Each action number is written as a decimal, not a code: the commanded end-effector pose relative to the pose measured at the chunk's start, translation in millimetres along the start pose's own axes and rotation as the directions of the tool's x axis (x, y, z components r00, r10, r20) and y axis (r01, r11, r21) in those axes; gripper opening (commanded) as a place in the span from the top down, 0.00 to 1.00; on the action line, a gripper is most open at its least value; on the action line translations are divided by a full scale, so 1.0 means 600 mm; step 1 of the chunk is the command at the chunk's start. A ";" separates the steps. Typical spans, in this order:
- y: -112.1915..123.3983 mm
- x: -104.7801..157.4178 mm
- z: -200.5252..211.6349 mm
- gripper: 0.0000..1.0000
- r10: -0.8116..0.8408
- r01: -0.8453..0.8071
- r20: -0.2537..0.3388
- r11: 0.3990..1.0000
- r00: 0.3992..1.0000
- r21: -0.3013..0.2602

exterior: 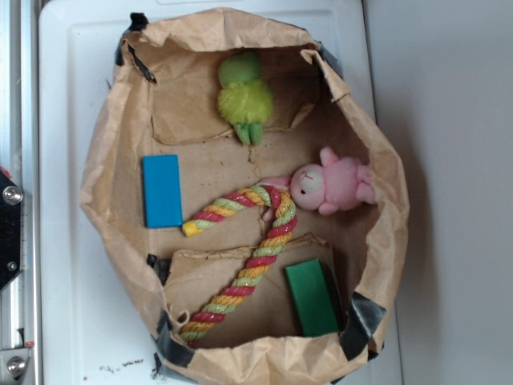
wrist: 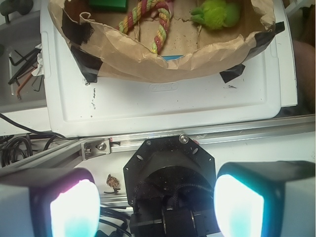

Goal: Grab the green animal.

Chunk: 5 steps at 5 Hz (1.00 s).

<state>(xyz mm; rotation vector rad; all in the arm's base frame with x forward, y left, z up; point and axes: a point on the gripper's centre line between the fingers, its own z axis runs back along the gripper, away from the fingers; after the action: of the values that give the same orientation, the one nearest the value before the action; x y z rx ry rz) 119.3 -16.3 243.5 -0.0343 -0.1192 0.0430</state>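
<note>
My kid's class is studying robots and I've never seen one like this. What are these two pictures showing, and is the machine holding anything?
Both show one moment. The exterior view looks straight down into a brown paper bag on a white tray. Inside lie the green animal, a pink plush bunny, a striped rope, a blue block and a dark green block. The wrist view comes from a camera on the arm: the two glowing pads at the bottom are its gripper, spread open and holding nothing, back from the bag.
</note>
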 end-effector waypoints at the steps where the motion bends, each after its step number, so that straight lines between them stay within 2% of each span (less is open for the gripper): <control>1: 0.000 0.000 0.000 0.00 0.000 0.000 0.000 1.000 1.000 0.000; 4: -0.004 0.138 -0.037 0.00 0.205 -0.208 0.110 0.978 0.973 0.014; 5: 0.005 0.178 -0.058 0.00 0.371 -0.372 0.159 0.928 0.915 -0.020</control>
<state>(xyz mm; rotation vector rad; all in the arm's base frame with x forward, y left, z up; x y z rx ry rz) 225.7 -14.9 207.5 -0.0359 -0.2269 0.4274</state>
